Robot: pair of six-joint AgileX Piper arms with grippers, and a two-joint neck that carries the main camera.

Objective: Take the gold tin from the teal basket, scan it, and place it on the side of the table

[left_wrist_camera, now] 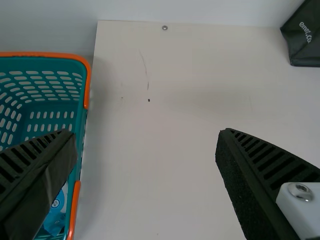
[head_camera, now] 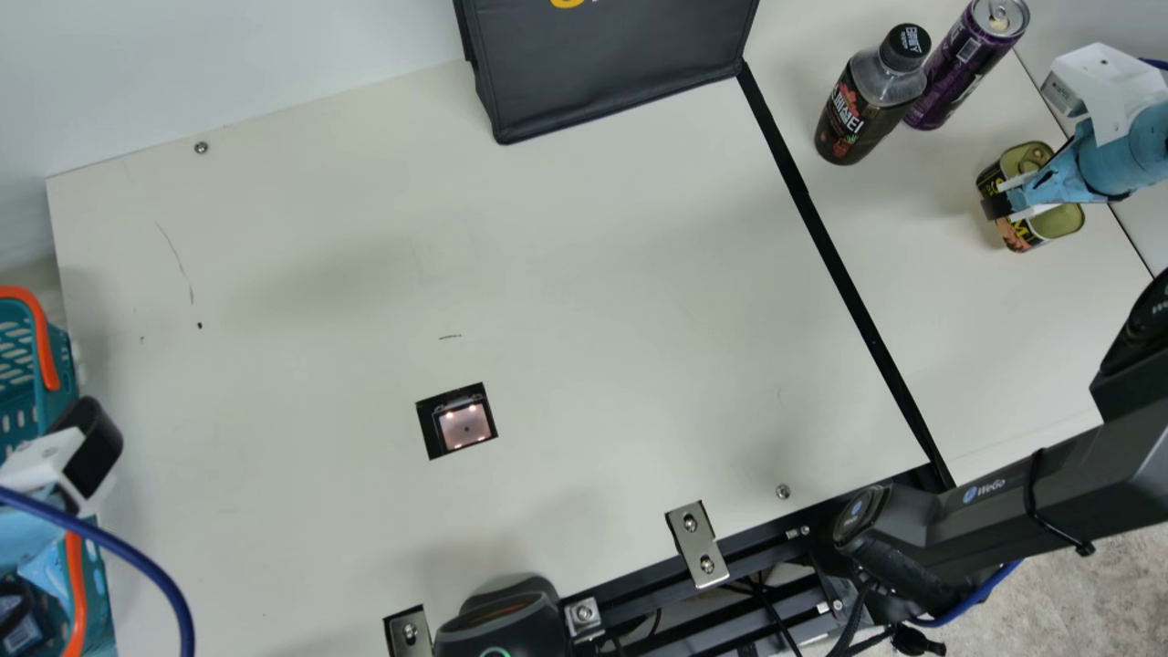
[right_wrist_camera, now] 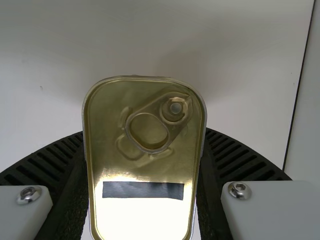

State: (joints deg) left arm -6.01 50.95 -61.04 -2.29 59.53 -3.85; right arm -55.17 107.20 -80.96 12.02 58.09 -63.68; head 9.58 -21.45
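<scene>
We log the right gripper (head_camera: pixel 1013 199) clenched on the gold, rounded-rectangular metal tin (right_wrist_camera: pixel 107 135), at the cream tabletop's (head_camera: pixel 1022 338) right side, past the black strip (head_camera: pixel 844 265). Left gripper (head_camera: pixel 32 543): released, fingers apart, at the teal plastic basket (left_wrist_camera: pixel 45 54).

Black bag (head_camera: pixel 611 68): yellow and white print, cropped in main view. To its right there: bottle (head_camera: pixel 862 105), white lettering on label and cap; purple can (head_camera: pixel 958 64), pale print; gold tin (head_camera: pixel 1058 222), yellow side lettering. Lower right of bag: black arm (head_camera: pixel 1058 484), white word, round blue logo.
</scene>
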